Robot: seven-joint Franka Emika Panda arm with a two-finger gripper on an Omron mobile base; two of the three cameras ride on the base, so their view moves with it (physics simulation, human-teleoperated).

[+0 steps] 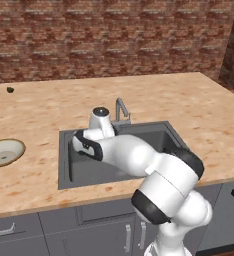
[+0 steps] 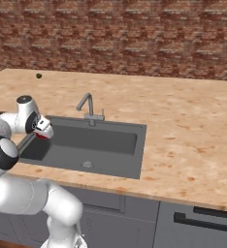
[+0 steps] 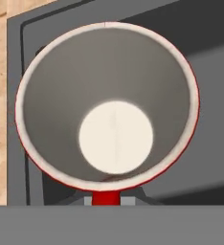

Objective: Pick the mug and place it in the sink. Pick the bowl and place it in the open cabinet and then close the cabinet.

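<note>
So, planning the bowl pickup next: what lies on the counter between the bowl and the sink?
Nothing: in the left base view, bare wood-look counter separates the bowl from the sink.

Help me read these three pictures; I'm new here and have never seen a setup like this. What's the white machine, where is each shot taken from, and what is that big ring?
It's a simulated kitchen. The white machine is a robot arm on a mobile base. Two pictures come from cameras behind it, left and right, overlooking the sink and its tap. The third looks along the hand, straight into the mug it holds over the sink. A bowl sits on the counter.
</note>
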